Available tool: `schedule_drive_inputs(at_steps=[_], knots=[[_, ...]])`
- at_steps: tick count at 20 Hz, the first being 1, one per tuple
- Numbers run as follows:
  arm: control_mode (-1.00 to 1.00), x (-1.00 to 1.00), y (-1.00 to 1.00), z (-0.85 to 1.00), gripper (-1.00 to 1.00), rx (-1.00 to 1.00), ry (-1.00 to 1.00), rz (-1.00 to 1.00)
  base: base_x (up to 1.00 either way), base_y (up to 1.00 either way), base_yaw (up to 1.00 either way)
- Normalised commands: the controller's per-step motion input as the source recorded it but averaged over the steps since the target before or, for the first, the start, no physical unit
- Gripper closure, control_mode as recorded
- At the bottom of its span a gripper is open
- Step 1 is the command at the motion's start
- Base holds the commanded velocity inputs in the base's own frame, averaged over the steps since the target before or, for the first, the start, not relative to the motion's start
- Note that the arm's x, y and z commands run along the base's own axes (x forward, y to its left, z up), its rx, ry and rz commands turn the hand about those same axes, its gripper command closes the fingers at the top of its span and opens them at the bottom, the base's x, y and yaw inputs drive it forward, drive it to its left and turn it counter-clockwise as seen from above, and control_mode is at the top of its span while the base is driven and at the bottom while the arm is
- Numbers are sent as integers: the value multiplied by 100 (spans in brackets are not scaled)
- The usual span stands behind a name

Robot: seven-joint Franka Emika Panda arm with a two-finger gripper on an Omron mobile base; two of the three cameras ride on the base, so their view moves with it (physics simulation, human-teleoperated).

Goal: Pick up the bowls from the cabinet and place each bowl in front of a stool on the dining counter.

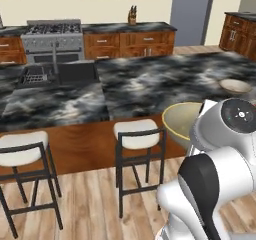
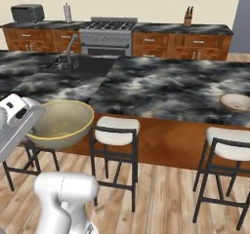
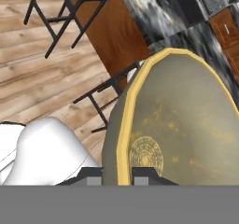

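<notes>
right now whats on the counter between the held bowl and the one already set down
Nothing: in the right base view, bare marbled dining counter stretches from the held bowl to the placed bowl.

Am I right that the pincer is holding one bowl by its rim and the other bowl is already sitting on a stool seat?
Not quite. The pincer does hold one bowl by its rim, but the other bowl sits on the dining counter, not on a stool seat. The right base view shows it.
</notes>
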Motion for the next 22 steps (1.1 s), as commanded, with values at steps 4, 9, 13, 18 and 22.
schedule_drive_inputs(at_steps=[4,9,13,18,22], knots=[[100,0,0,0,100,0,0,0,64,61,-20],[100,0,0,0,100,0,0,0,91,9,-27],[100,0,0,0,100,0,0,0,48,-6,-22],[100,0,0,0,100,0,0,0,32,0,-9],[100,0,0,0,100,0,0,0,50,-14,-2]])
